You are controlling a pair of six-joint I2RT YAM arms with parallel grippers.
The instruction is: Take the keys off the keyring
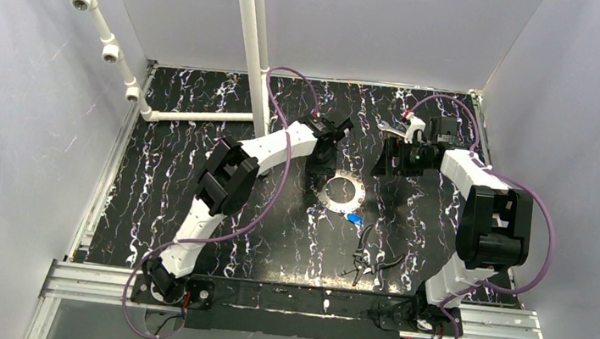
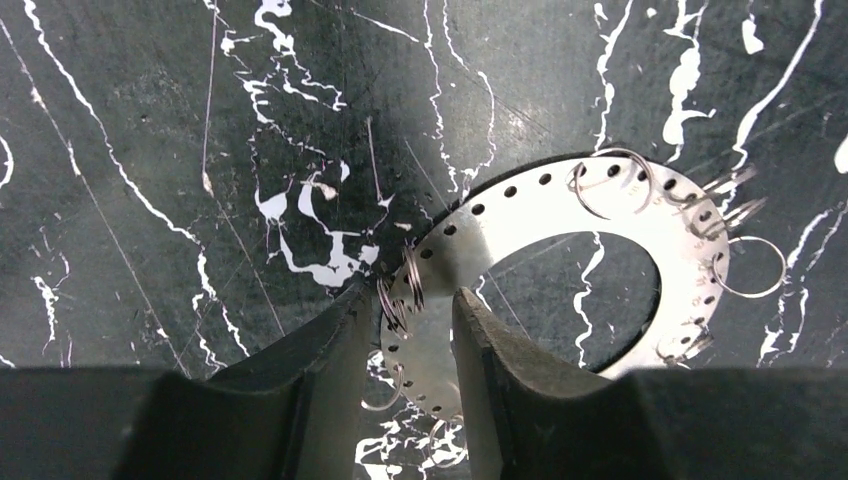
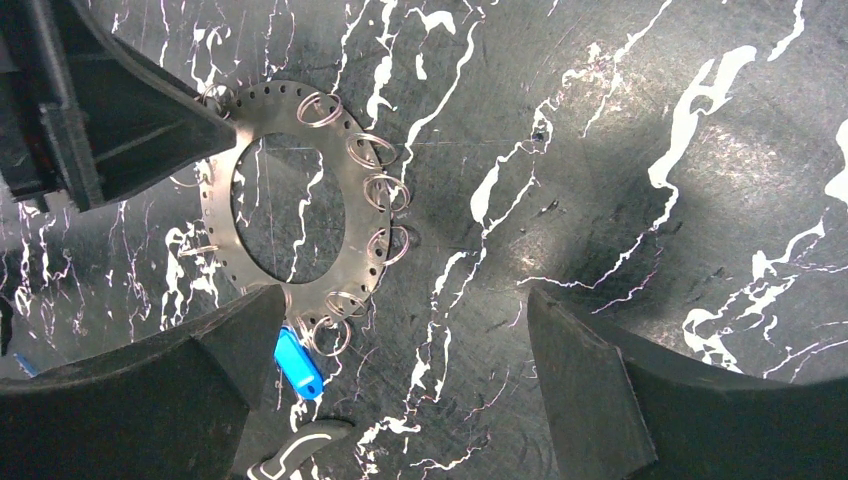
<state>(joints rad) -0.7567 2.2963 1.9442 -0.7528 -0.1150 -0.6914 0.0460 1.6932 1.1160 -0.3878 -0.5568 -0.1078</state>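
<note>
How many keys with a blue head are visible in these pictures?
1. The key sits at the keyring rim, on the side facing the pliers; other keys may be hidden.

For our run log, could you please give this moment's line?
left pincer straddling keyring | right pincer open | key at keyring edge

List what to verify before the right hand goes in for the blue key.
1. Right hand open: ok, fingers wide apart, nothing between them.
2. Left hand steadying the keyring: cannot tell; its fingers straddle the rim, but the grip is unclear.
3. Blue key visible: ok, at the keyring's edge, close to one right finger.
4. Key linked to a split ring: cannot tell, the joint is too small to see.
5. Approach free of the pliers: not ok, they lie close beside the key.
</note>
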